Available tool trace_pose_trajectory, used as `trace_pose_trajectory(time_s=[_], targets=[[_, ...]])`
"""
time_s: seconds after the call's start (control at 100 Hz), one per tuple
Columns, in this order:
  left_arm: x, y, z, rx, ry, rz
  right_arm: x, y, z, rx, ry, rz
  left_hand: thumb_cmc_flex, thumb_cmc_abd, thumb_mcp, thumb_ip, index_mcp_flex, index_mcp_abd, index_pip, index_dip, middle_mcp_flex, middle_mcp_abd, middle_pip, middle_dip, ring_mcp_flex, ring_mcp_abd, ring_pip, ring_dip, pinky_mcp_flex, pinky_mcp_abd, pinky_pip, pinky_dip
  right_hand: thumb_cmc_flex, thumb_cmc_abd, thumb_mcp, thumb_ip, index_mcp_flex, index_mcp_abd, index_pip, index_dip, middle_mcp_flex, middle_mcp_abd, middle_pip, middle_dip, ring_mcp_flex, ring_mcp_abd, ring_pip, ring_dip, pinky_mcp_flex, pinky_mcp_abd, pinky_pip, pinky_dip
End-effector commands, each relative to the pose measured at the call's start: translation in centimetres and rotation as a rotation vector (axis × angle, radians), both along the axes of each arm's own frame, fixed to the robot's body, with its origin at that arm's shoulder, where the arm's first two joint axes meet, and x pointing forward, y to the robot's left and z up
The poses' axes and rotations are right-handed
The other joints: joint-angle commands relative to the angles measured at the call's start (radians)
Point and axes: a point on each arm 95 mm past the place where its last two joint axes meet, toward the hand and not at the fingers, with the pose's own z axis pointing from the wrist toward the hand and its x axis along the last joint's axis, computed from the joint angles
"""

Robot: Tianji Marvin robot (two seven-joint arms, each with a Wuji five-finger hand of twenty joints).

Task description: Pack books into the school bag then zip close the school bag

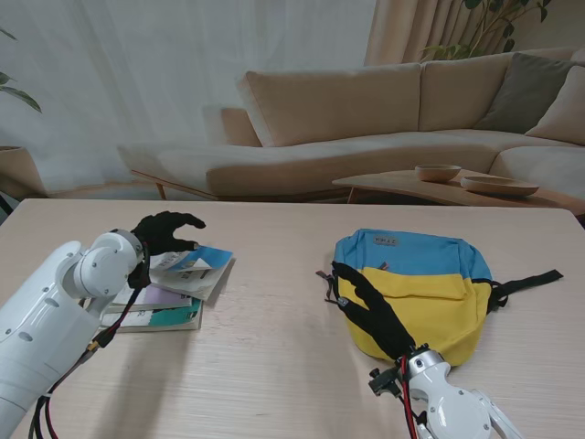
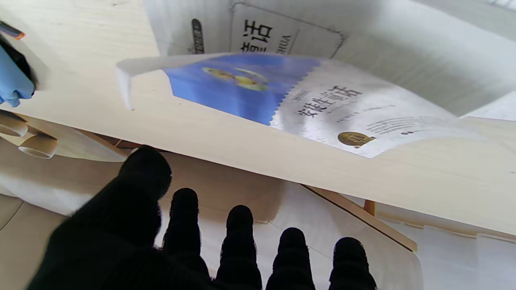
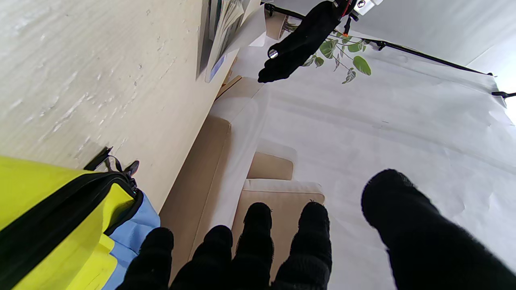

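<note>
A stack of books (image 1: 174,291) lies on the left of the wooden table (image 1: 274,366). Its top book (image 1: 199,265) has a blue and white cover and shows close up in the left wrist view (image 2: 306,96). My left hand (image 1: 164,233) hovers over the far edge of the stack, fingers (image 2: 238,237) spread and holding nothing. The blue and yellow school bag (image 1: 430,283) lies flat on the right. My right hand (image 1: 373,311) stretches over its left yellow part, open, fingers (image 3: 258,233) apart. The bag's black zip edge (image 3: 60,209) runs beside that hand.
A beige sofa (image 1: 366,119) stands beyond the table's far edge. A low coffee table (image 1: 439,187) with two bowls is at the back right. A black strap (image 1: 535,279) trails from the bag's right side.
</note>
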Motion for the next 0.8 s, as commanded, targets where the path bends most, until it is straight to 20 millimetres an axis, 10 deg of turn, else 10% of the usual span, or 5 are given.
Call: trace_pose_trajectory(time_s=[0.0,0.47,0.66,0.79], targets=[[0.0,0.3,-0.7,0.019,0.021,0.01,-0.4,0.4,0.0,0.011,0.001,0.016,0.01,-0.014,0.033,-0.004,-0.046,-0.046,-0.032,-0.006,-0.017,-0.031,-0.013,-0.006,0.005,-0.021,0.015,0.016,-0.022,-0.014,0.029,0.034,0.037,-0.015,0.004,0.006,-0.012,-0.006,0.014,-0.015,-0.014,-0.004,0.013,0.008,-0.02,-0.027,0.005,-0.006,-0.002,-0.033,0.003,0.004],[1.9,1.6,-2.9,0.26,0.04,-0.05,-0.3,0.1,0.5,0.012,-0.008,0.002,0.09,-0.126,0.198,-0.032,-0.044,-0.141,-0.19,-0.048,-0.023,-0.144,-0.065,-0.015,0.009,-0.039,0.038,0.007,0.007,-0.02,0.034,0.066,0.036,-0.016,0.006,0.005,-0.015,-0.004,0.024,-0.025,-0.013,-0.005,0.012,0.008,-0.02,-0.027,0.006,-0.006,-0.002,-0.033,0.005,0.002],[2.0,2.2,-3.2,0.314,0.088,-0.077,-0.3,0.0,0.7,0.013,-0.009,-0.001,-0.046,-0.213,0.269,-0.05,-0.047,-0.146,-0.324,-0.077,-0.06,-0.168,-0.177,-0.05,-0.012,-0.058,-0.036,-0.033,-0.016,-0.039,0.012,0.045,0.036,-0.016,0.006,0.006,-0.016,-0.006,0.027,-0.029,-0.013,-0.006,0.011,0.007,-0.02,-0.027,0.007,-0.006,-0.002,-0.032,0.006,0.0],[2.2,2.5,-3.7,0.304,0.137,-0.076,-0.4,-0.1,0.8,0.013,-0.006,-0.005,-0.141,-0.223,0.234,-0.068,-0.049,-0.14,-0.405,-0.068,-0.08,-0.153,-0.24,-0.098,-0.01,-0.067,-0.074,-0.125,0.001,-0.047,-0.048,-0.07,0.036,-0.017,0.007,0.006,-0.015,-0.005,0.029,-0.032,-0.012,-0.005,0.011,0.007,-0.02,-0.025,0.007,-0.006,-0.003,-0.032,0.007,0.0]])
